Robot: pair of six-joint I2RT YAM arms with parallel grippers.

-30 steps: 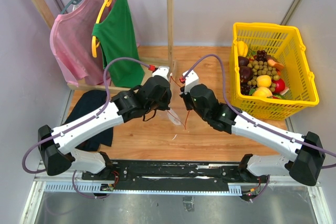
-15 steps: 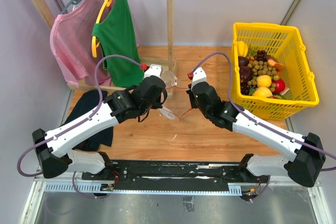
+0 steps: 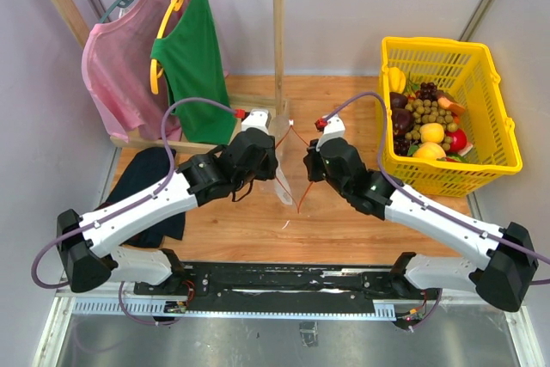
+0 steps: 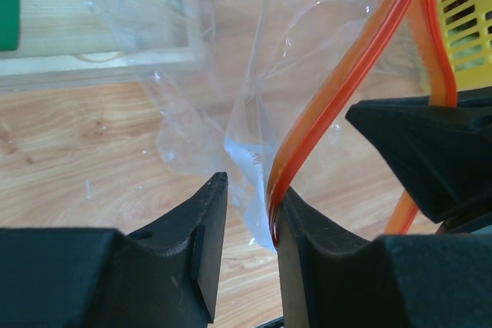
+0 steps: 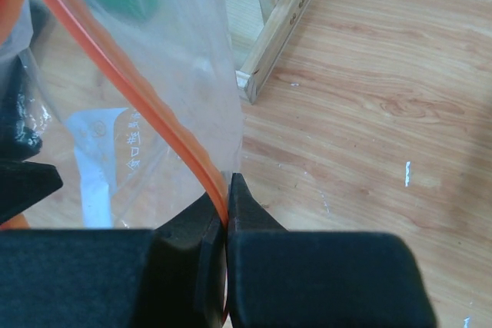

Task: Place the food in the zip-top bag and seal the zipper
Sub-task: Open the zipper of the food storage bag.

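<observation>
The clear zip-top bag (image 3: 282,185) hangs between my two grippers above the wooden table. Its orange-red zipper (image 3: 298,180) spreads in a V from both grippers. My right gripper (image 5: 228,182) is shut on the zipper (image 5: 131,90), with the bag (image 5: 154,159) and its white label to its left. My left gripper (image 4: 250,186) is open; the zipper (image 4: 338,90) rests against the inner face of its right finger, with the bag film (image 4: 231,59) between the jaws. The food (image 3: 431,133) lies in the yellow basket (image 3: 507,139) at the right: orange-yellow fruits, a dark purple one (image 3: 400,118), a red one (image 3: 457,139).
A wooden clothes rack (image 3: 278,40) with a pink and a green shirt stands at the back left; its foot (image 5: 277,28) is close behind the bag. A dark cloth (image 3: 146,180) lies at the left. Tan balls and grapes also fill the basket.
Both grippers have stayed about where they were with the bag. The bag still hangs with its zipper spread between the grippers.
</observation>
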